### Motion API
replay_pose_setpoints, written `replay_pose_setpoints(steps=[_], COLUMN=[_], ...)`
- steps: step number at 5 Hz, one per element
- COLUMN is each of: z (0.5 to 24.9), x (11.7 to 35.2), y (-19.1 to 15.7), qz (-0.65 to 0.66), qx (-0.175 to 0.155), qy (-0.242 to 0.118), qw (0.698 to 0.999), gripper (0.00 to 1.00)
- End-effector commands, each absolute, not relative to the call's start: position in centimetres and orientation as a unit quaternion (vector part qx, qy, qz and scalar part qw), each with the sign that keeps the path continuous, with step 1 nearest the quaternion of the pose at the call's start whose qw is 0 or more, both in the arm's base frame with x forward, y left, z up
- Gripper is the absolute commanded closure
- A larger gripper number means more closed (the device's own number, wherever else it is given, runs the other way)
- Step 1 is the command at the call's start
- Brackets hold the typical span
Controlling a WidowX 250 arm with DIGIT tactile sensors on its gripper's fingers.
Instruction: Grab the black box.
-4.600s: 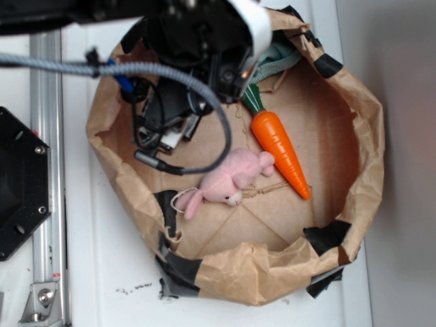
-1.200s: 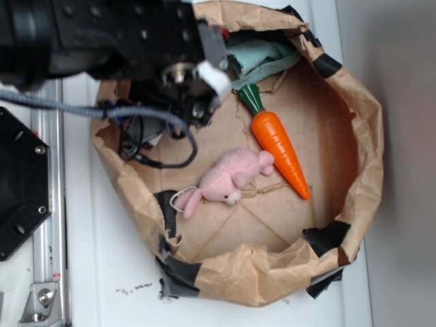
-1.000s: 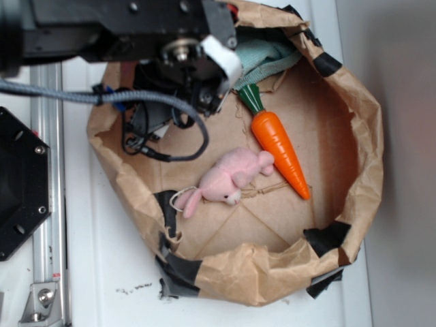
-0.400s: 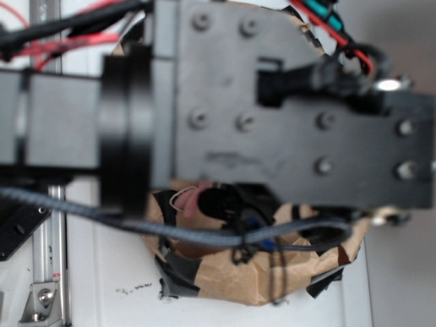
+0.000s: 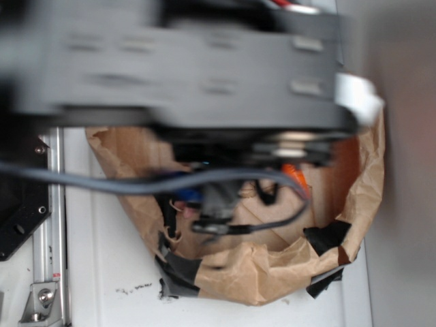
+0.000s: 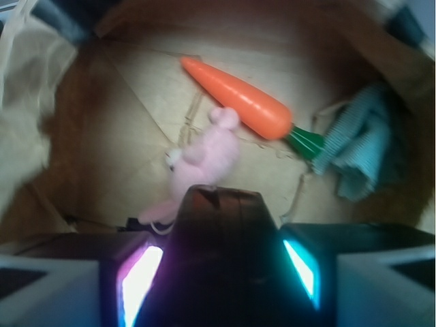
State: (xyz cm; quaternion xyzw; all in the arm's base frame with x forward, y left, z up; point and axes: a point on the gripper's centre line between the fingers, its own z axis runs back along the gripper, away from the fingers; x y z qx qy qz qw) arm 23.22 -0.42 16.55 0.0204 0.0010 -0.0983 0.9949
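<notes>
— Box status?
— You have the black box pinched between the lit pads of the gripper, low in the wrist view.
— Why so high?
— My guess: your arm hangs above the paper bag so the box clears its rim, with the bunny and carrot lying below.
</notes>
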Motion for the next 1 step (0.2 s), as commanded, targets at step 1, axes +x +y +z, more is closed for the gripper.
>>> replay_pose_setpoints(steps=[1], z=[18.25], x=[23.85], y=[0.03], qz=[-0.074], qx=[0.008], qy=[-0.032], qw=[0.997], gripper=[1.00])
